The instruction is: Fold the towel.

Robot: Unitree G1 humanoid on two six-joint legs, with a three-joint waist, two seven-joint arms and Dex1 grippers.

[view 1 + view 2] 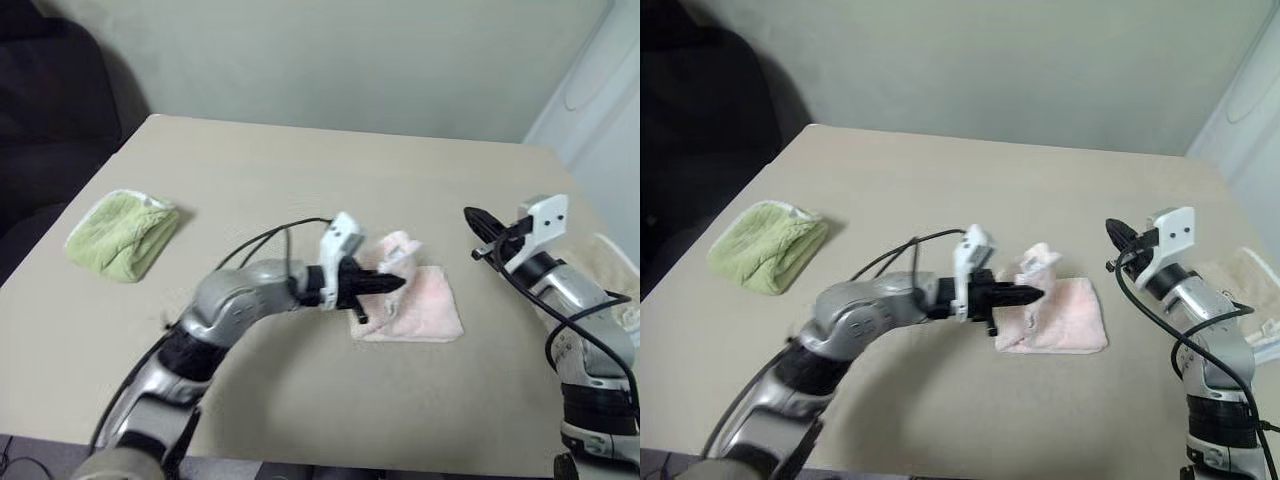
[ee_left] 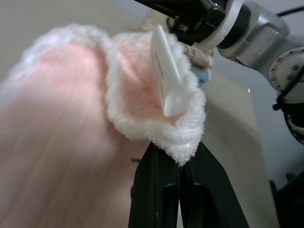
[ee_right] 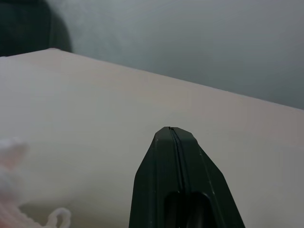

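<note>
The pale pink towel [image 1: 432, 306] lies partly folded on the table, right of centre. My left gripper [image 1: 395, 283] points right and is shut on a white-edged corner of it, which it holds lifted over the rest of the cloth. In the left wrist view that corner [image 2: 156, 123] curls over the fingertips, and a small white tab [image 2: 168, 76] sticks up from it. My right gripper [image 1: 472, 216] hovers above the table to the right of the towel, shut with nothing in it. The right wrist view shows its fingers [image 3: 172, 142] pressed together over bare tabletop.
A light green towel [image 1: 122, 233] lies folded near the left edge of the beige table [image 1: 300, 170]. A beige cloth [image 1: 615, 262] lies at the right edge, behind my right arm. A dark chair stands beyond the far left corner.
</note>
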